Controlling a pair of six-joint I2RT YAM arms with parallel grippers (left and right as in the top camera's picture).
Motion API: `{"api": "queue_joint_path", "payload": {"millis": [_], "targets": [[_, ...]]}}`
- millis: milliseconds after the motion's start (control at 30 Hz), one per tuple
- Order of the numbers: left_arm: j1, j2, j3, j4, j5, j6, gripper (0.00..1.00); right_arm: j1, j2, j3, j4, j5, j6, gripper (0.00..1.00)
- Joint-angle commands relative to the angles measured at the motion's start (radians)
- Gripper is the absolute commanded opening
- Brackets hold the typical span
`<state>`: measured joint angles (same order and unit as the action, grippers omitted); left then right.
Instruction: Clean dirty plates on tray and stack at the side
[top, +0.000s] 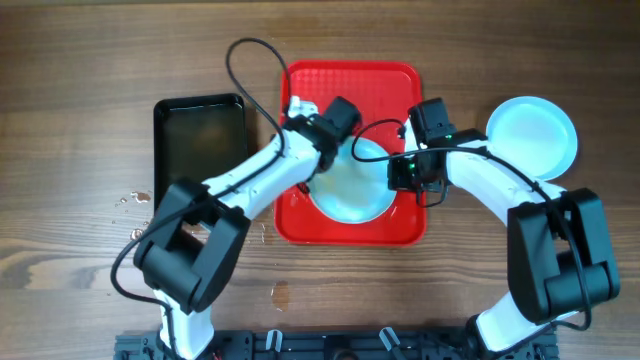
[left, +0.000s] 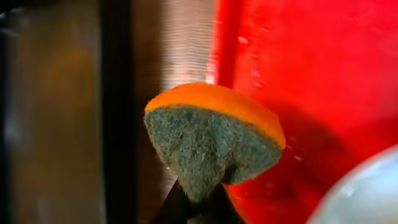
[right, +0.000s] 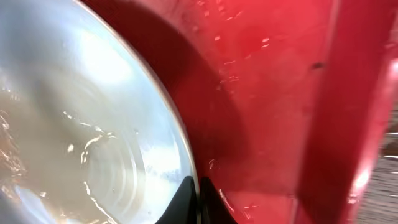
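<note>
- Two plates in view from overhead. The wet plate (top: 350, 190) lies in the red tray (top: 350, 80), toward its near half. The second plate (top: 532, 137) sits on the bare table (top: 80, 60), to the right of the tray and apart from it.
- Wet plate: I see a thin cloudy film of liquid across its bowl, streaked and glinting in the right wrist view.
- Second plate: evenly pale, and it reads dry to me.
- Right gripper (right: 198, 190): claw pressed together on the wet plate's right rim, with the edge caught between the two fingertips. Red tray floor lies just beyond.
- Left gripper (left: 198, 198): claw pinching a sponge (left: 211, 140), orange on top, its grey-green scouring face toward the camera. The sponge hangs by the tray's far-left rim; I cannot tell if it touches.
- Black tray (top: 200, 135): just beside the red one, on its left. Its floor is dark, glossy and wet-looking.
- A few droplets (top: 130, 198) lie on the wood by the black tray's near-left corner.
</note>
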<state>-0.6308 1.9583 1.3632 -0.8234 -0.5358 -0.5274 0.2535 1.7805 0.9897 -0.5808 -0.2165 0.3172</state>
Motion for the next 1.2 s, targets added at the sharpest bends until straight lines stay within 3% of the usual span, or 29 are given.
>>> {"api": "queue_joint_path", "payload": {"millis": [0, 300, 467, 567, 600, 833, 1167], "targets": [[0.057, -0.085, 0.021, -0.032, 0.001, -0.043, 0.04, -0.004, -0.002, -0.019, -0.002, 0.088, -0.005, 0.04], [0.358, -0.158, 0.018, -0.110, 0.243, -0.026, 0.04, -0.004, -0.065, 0.008, 0.009, 0.114, -0.162, 0.05], [0.537, -0.156, -0.017, -0.078, 0.463, 0.077, 0.04, 0.046, -0.208, 0.011, 0.000, 0.351, -0.161, 0.04], [0.616, -0.152, -0.049, -0.054, 0.557, 0.140, 0.04, 0.146, -0.306, 0.011, 0.010, 0.521, -0.173, 0.04], [0.641, -0.150, -0.068, -0.039, 0.582, 0.160, 0.04, 0.205, -0.342, 0.010, 0.014, 0.660, -0.184, 0.04], [0.661, -0.150, -0.093, -0.029, 0.588, 0.185, 0.04, 0.472, -0.401, 0.011, 0.024, 1.266, -0.188, 0.04], [0.661, -0.150, -0.093, -0.021, 0.588, 0.184, 0.07, 0.616, -0.399, 0.010, 0.075, 1.460, -0.323, 0.04]]}}
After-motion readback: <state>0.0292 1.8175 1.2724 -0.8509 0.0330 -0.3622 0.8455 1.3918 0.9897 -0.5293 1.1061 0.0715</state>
